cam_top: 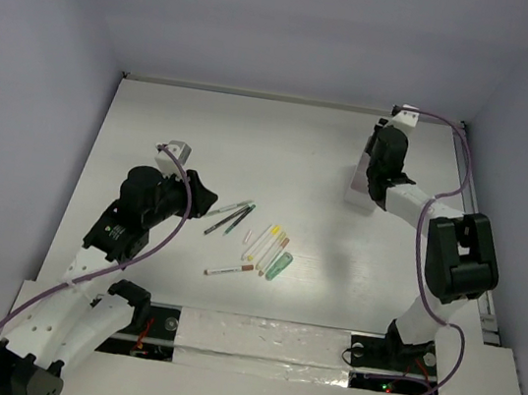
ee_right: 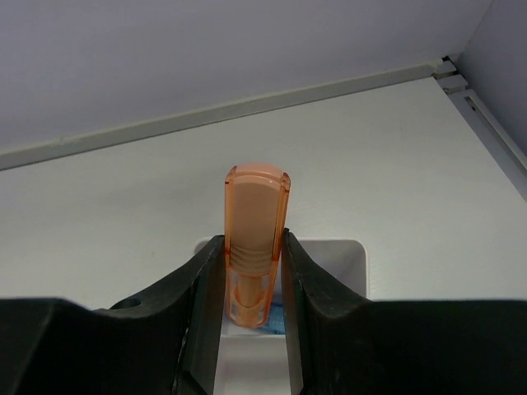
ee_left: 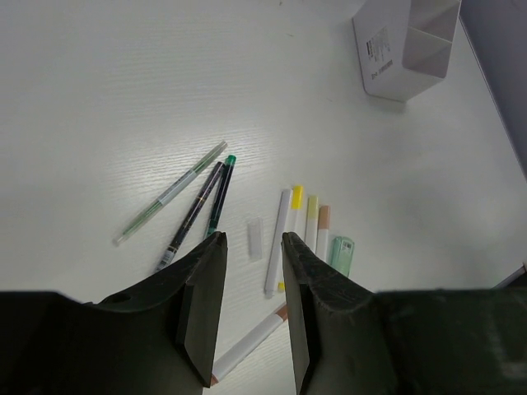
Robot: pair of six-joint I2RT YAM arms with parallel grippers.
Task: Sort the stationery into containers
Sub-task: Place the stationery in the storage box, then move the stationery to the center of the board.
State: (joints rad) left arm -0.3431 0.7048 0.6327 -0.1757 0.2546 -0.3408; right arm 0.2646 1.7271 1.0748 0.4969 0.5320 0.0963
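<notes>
Well, over on the left my left gripper (ee_left: 247, 329) hung above the table (cam_top: 175, 125), jaws partly apart with nothing between them, just short of the loose stationery. Ahead of it lay the work left to do. Three thin pens (ee_left: 193, 216) were fanned together, one pale green and two dark. Next came a short white bit (ee_left: 255, 239), then the markers (ee_left: 311, 220) side by side with yellow and brownish caps, and a stubby green piece (ee_left: 342, 255) just beside them. Nearest me was the red-tipped pen (ee_left: 247, 346), one end cut off by my own fingers. All of these lay well apart from the white box (ee_left: 383, 58).

Further right, my right gripper (ee_right: 252, 247) was clamped on the orange piece (ee_right: 257, 210), held upright directly above the box at the far right of the table. I judged it close to going in but not let go. A sliver of blue showed beneath it inside the box, so I took a blue piece (ee_right: 278, 317) to be sorted already. That made one in, one on its way, and most of the set left on the table.

My fingers hid the dividers, so I could not tell which compartment lay below. From above, my right arm covered most of the box — whether anything else sat inside I could not make out.
</notes>
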